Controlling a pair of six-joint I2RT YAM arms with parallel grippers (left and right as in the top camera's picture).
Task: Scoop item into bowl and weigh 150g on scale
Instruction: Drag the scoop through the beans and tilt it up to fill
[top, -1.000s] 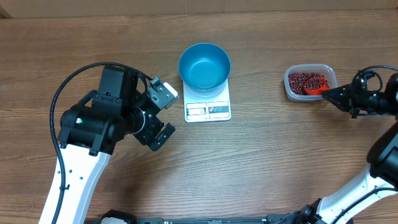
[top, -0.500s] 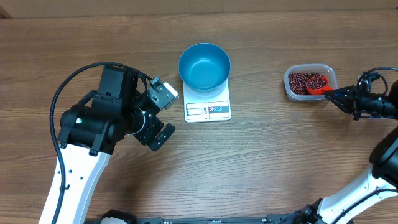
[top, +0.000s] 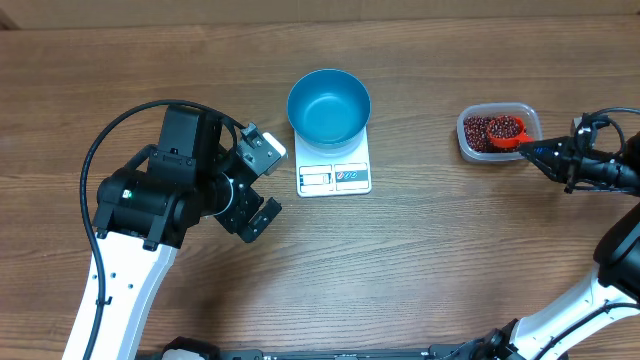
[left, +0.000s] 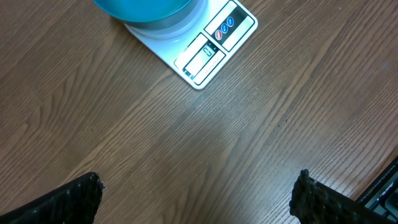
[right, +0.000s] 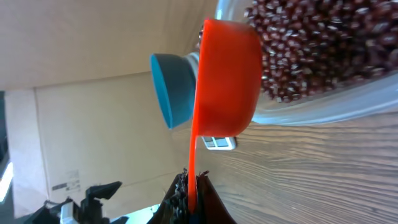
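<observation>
The blue bowl (top: 329, 106) stands empty on the white scale (top: 335, 177) at mid-table. The item, small red-brown beans (top: 480, 128), lies in a clear container (top: 466, 141) at the right. My right gripper (top: 535, 152) is shut on the thin handle of an orange-red scoop (top: 506, 130). The scoop's cup sits over the beans with beans in it. In the right wrist view the scoop (right: 227, 81) shows side-on against the beans (right: 323, 43), with the bowl (right: 171, 90) behind. My left gripper (top: 262, 185) is open above bare wood, left of the scale (left: 211, 50).
The left arm's black body (top: 165, 195) and its cable fill the table's left side. The clear container's wall (right: 323, 106) lies close beneath the scoop. Bare wood lies between the scale and the container. A cardboard wall runs along the far edge.
The scoop has moved from the container's near edge farther in over the beans and now carries beans. The right gripper shifted slightly with it. The left arm has not moved.
</observation>
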